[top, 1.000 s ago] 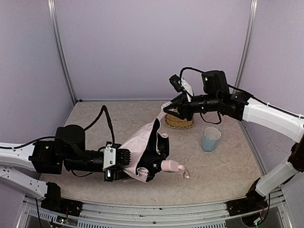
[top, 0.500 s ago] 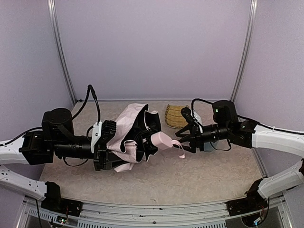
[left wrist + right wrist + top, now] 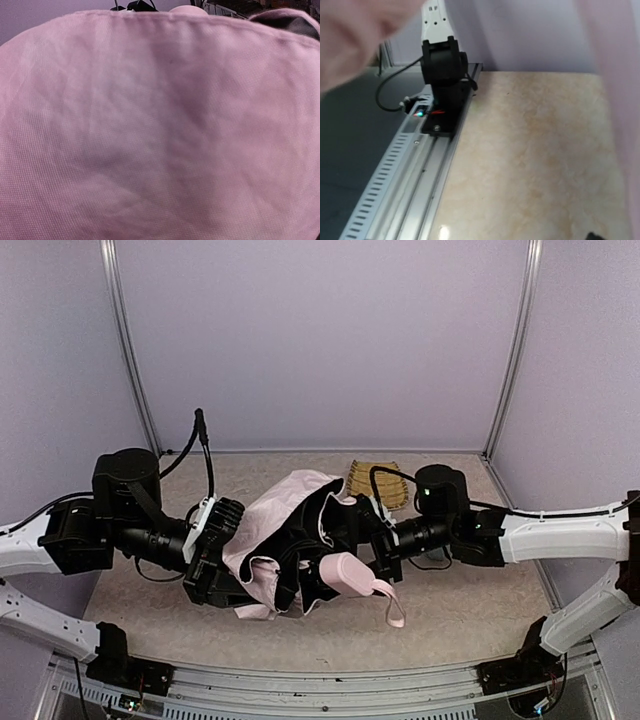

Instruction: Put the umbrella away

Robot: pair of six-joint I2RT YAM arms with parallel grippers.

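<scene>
The umbrella (image 3: 283,515) hangs half-folded over the middle of the table, with pale-pink fabric and black lining. Its pink handle (image 3: 345,572) points to the near right, and the strap (image 3: 392,606) dangles below it. My left gripper (image 3: 213,565) is shut on the umbrella's left end and holds it off the table. Pink fabric (image 3: 160,130) fills the left wrist view and hides the fingers. My right gripper (image 3: 377,540) sits right beside the black lining, just above the handle, and is open with nothing between its fingers. Blurred pink fabric (image 3: 620,100) edges the right wrist view.
A woven yellow tray (image 3: 383,478) lies at the back right, partly behind the right arm. The left arm's black base (image 3: 442,100) stands on the metal rail (image 3: 405,170) along the table's near edge. Lavender walls close in the back and both sides.
The left arm raised the umbrella a little higher and swung it up. The right arm came down from the tray to the umbrella's handle, and its jaws opened.
</scene>
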